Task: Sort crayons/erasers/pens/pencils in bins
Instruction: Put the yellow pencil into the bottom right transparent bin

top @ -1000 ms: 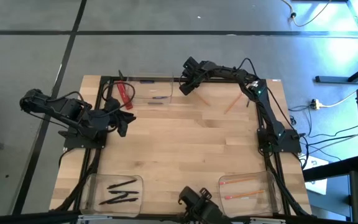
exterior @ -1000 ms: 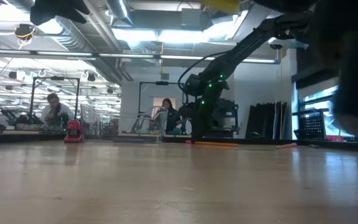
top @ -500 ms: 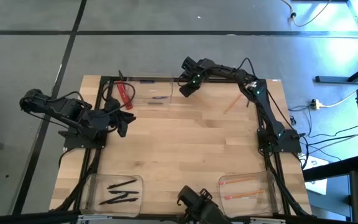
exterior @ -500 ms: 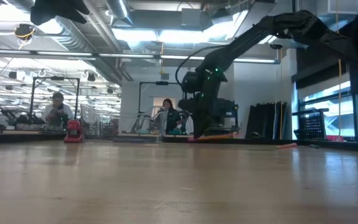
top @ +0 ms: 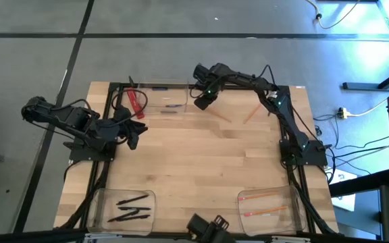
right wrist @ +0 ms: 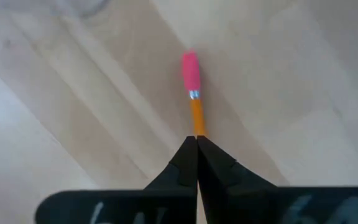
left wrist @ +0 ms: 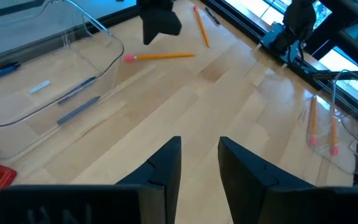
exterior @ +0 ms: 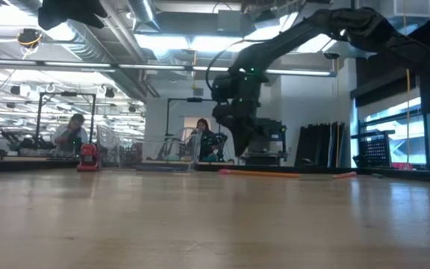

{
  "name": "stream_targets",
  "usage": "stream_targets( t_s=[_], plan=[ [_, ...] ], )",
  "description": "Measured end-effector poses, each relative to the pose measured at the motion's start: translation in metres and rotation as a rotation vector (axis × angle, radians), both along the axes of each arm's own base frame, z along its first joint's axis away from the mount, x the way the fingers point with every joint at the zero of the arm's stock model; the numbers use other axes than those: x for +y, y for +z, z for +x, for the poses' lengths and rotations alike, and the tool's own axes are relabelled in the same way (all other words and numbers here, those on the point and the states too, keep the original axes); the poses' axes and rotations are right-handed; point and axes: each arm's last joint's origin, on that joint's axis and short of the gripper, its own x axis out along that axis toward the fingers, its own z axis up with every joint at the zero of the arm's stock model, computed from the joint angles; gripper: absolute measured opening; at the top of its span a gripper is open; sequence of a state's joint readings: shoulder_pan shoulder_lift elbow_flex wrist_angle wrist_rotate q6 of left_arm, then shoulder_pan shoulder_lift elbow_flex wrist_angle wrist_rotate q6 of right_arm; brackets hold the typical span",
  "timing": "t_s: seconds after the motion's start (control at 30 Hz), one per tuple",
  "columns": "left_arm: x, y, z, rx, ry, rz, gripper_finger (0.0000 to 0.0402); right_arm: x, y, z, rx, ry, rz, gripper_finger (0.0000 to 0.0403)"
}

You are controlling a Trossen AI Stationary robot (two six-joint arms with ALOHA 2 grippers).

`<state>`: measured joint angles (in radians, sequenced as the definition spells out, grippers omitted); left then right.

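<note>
An orange pencil [left wrist: 163,56] with a pink end [right wrist: 190,70] lies flat on the table at the far middle, and it shows in the low view [exterior: 260,173] too. My right gripper [top: 203,102] hangs shut just above it, pointing down, and its fingertips hide the pencil's other end in the right wrist view. My left gripper [left wrist: 199,162] waits open and empty over the table's left side [top: 135,131]. The far bin [top: 164,101] holds bluish crayons [left wrist: 76,109]. In the near left bin [top: 100,202] lie black pens [top: 130,206]. Pencils [top: 265,202] lie in the near right bin [top: 290,206].
A second loose pencil [top: 252,113] lies to the right of my right gripper. A red stapler lies beside the far bin. Black frame bars and cables run along the table's edges. The table's middle [top: 201,162] is bare wood.
My right gripper has risen off the table and drifted a little toward the table's near side. In the low view the pencil under it stood tipped up at one end half a second ago and now lies flat on the table again.
</note>
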<state>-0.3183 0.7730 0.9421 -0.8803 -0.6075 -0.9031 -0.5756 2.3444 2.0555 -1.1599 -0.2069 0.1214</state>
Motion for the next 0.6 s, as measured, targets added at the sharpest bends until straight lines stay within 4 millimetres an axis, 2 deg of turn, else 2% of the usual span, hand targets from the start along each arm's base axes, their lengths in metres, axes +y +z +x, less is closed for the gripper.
stream_targets(
  t_s=[0.33,0.6],
  plan=[
    [0.000,0.000,0.000,0.011,-0.017,0.024,0.0097,0.028,0.002,0.019,0.022,0.091,-0.105,0.0005],
    [0.000,0.000,0.000,0.017,-0.025,0.036,0.0097,0.034,0.003,0.026,-0.043,0.159,-0.071,0.0038]
  ],
)
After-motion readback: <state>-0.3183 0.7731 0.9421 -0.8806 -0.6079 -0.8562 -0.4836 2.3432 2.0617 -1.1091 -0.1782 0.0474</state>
